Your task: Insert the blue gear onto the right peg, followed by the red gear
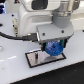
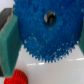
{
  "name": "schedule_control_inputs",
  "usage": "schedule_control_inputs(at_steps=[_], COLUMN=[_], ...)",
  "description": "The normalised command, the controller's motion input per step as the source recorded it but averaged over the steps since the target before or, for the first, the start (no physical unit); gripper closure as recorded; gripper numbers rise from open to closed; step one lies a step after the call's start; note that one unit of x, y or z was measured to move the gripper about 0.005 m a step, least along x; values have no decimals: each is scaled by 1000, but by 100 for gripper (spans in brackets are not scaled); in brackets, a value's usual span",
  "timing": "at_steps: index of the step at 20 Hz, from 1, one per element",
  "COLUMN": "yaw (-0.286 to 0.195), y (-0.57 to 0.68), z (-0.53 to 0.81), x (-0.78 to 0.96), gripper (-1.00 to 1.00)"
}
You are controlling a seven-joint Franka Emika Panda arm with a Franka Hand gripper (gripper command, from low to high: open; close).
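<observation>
While your arm hangs low over the plate (image 1: 46, 58), the claw (image 1: 54, 49) is closed onto the blue gear (image 1: 54, 49), one finger on each side of the disc, so it's only as wide open as the gear itself. In the exterior view the gear sits right above the plate's white face, toward the plate's end on the exterior view's right. Can't tell if it's touching the plate or just hovering, too blurry tbh.

The wrist view gives you the better look: blue gear (image 2: 50, 32) fills most of the pic, toothed rim all round, and its centre hole (image 2: 49, 18) shows something dark w/ a pale glint inside. Could be the right peg, but you can't confirm that from this res. The teal finger pads (image 2: 10, 47) press against the gear's rim on both sides.

Red gear (image 2: 16, 78) is lying on the table (image 2: 55, 72) near the blue gear's rim, not touching it afaict, only partly in shot. Only the left peg is visible in the exterior view, the gear and claw cover the right part of the plate.
</observation>
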Motion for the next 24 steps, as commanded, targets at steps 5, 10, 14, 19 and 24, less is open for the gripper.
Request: schedule_control_inputs(at_steps=[5,10,14,19,24], yaw=[0,0,0,0,0], y=[-60,-76,-134,-129,-104], z=[308,-77,-144,-192,-66], x=[2,52,78,75,15], gripper=[100,100,100,100,100])
